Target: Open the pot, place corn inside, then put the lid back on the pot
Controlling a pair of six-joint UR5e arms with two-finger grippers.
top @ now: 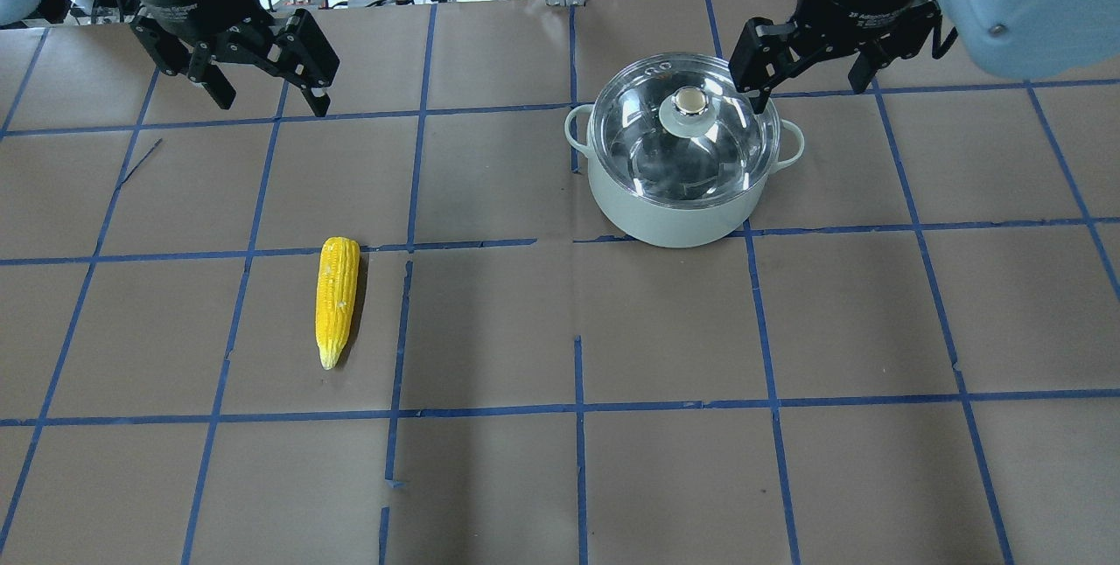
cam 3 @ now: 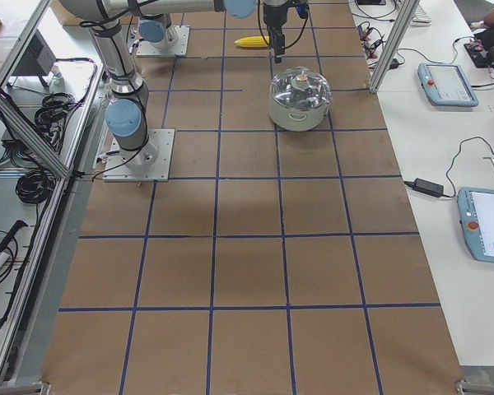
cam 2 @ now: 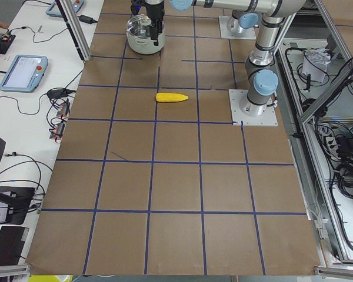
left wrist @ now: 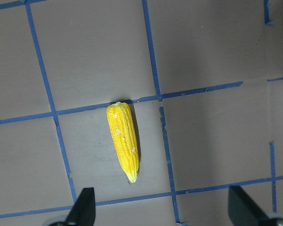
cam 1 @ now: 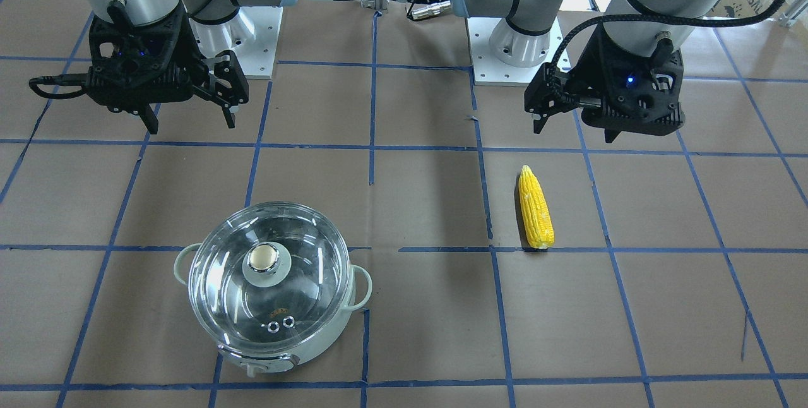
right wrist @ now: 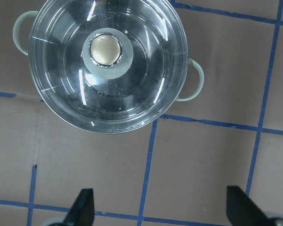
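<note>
overhead exterior view. left fingers (top: 317, 88) spread wide, nothing between them, raised clear of the counter (top: 560, 477). right fingers (top: 754, 66) likewise spread and empty, raised, touching nothing. corn (top: 337, 298) lies flat on the counter on the robot's left half, tapered end toward the robot, blunt end at a blue tape line (top: 437, 244); the left wrist view looks straight down on it. pot (top: 674, 215) stands upright on the right half, well apart from the corn. lid (top: 647, 145) sits closed on the pot, knob (top: 689, 101) up; the right wrist view shows it from above.
</note>
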